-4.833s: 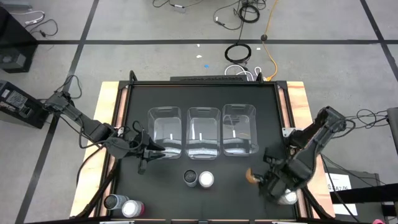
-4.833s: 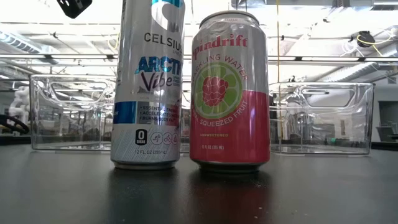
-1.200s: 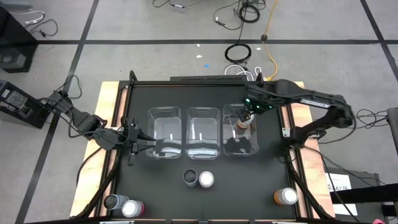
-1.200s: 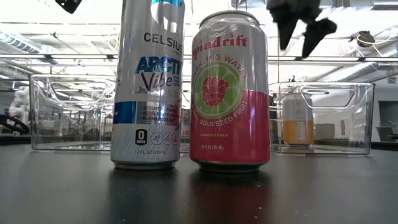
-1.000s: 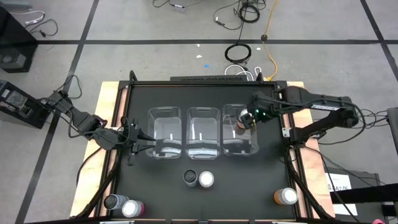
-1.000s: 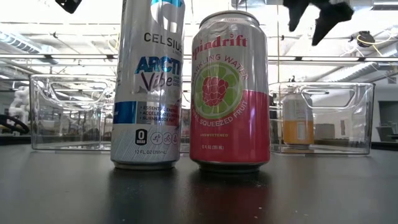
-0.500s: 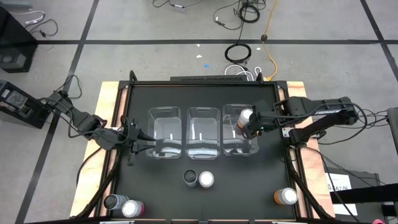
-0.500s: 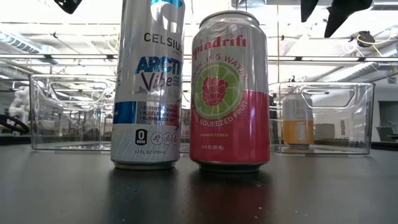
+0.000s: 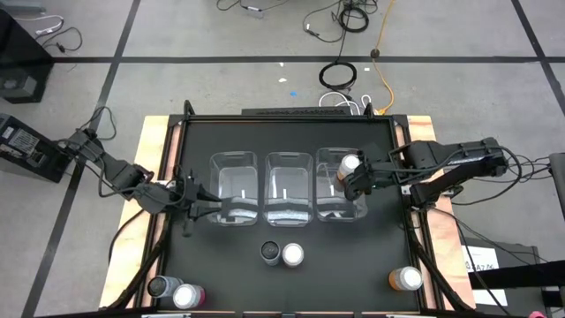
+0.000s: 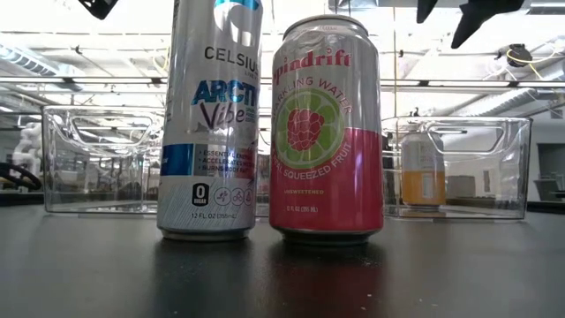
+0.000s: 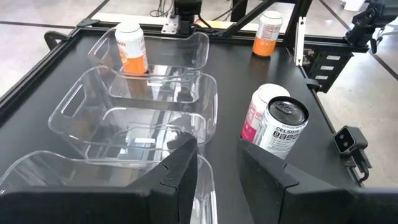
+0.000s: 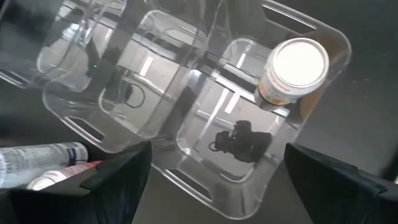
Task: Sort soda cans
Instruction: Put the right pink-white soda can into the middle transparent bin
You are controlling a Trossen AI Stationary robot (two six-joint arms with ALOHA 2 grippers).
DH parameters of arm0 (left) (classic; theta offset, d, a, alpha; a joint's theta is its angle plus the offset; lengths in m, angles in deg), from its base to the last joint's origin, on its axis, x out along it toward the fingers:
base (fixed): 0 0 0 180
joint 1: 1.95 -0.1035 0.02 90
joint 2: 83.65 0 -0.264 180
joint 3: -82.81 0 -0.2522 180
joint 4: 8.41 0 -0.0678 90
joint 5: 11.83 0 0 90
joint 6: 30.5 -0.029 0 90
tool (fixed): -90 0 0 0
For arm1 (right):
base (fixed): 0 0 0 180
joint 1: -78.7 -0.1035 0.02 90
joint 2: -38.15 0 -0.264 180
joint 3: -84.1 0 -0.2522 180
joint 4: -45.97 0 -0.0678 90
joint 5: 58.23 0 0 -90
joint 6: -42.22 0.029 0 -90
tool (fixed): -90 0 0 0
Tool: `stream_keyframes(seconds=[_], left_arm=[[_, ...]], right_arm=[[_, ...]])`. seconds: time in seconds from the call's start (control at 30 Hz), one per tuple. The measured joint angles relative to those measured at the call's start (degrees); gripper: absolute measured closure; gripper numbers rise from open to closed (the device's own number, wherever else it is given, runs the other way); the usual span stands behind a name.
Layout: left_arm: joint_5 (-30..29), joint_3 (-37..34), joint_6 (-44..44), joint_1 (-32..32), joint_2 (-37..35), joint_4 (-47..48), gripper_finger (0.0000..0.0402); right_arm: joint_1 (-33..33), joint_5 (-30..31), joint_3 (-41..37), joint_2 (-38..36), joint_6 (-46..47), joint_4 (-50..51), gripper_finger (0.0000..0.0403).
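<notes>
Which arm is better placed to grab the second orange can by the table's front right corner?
Right, probably. Its open, empty end effector hovers over the right clear plastic bin, on the same side as that orange can. The left end effector waits at the left bin.

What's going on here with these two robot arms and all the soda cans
The robot is sorting soda cans into three clear bins. One orange can already stands upright in the right-hand bin, and the right gripper hovers above that bin, open and empty. The left gripper waits over the left bin, holding nothing. Unsorted on the table: a grey can beside a pink can in front of the bins, another orange can at the front right, and two more cans at the front left.
</notes>
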Motion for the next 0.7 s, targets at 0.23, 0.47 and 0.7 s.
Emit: stream_keyframes(seconds=[0.23,0.47,0.7], left_arm=[[0.1,0.0,0.0,0.0,0.4,0.0,0.0281],[0.1,0.0,-0.1,0.0,0.4,0.2,0.0281],[0.1,0.0,-0.1,0.0,0.4,0.2,0.0281]], right_arm=[[0.0,-0.1,0.0,0.0,-0.1,-1.2,0.0044],[0.7,0.0,0.0,0.1,-0.2,-2.2,0.0044],[0.3,3.6,0.0,3.7,-8.0,-17.5,0.0044]])
